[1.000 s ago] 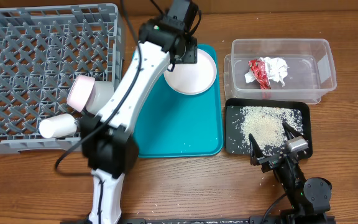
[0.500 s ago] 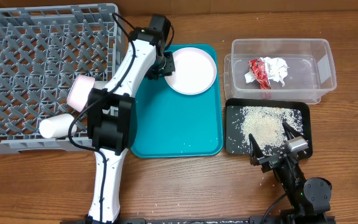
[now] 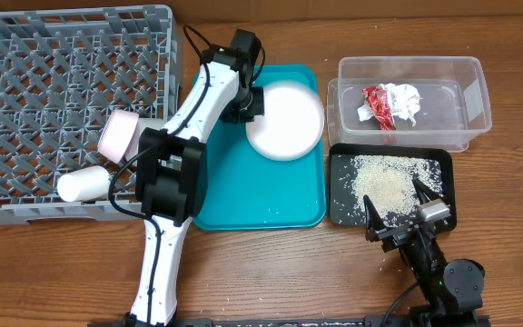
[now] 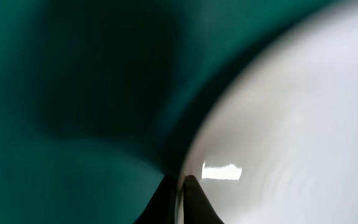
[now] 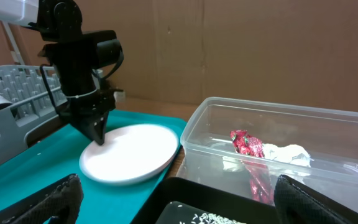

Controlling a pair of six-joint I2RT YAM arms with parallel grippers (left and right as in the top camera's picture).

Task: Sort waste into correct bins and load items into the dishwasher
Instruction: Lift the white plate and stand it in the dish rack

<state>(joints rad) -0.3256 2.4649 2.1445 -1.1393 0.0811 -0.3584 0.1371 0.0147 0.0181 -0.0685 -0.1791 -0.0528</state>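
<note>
White plate [image 3: 287, 123]: located at the far right corner of the teal tray [image 3: 252, 195], its right edge reaching the tray's rim, close to the clear bin [image 3: 478, 102]. No food is seen on it.

Left gripper [image 3: 251, 102]: set on the plate's left rim. In the wrist view the fingertips [image 4: 192, 198] are seen pinched almost together over the white edge, so the plate is judged to be grasped by its rim.

Right gripper [image 3: 393, 195]: parked over the near edge of the black tray [image 3: 343, 211], jaws spread apart, nothing held.

Other holdings: rice [image 3: 384, 180] scattered in the black tray; red and white wrapper [image 3: 389, 102] lying in the clear bin; pink cup [image 3: 116, 134] and white cup [image 3: 82, 184] lying on their sides at the dish rack [image 3: 53, 73].

Step in hand: loading of the plate into the rack, judged from the rim grasp; waste sorting appears done.

Next move, as judged: the plate is to be lifted clear of the tray, carried left to the rack, turned on edge and lowered between the tines, away from the two cups. A firm pinch is called for, since a thin smooth rim may slip.
</note>
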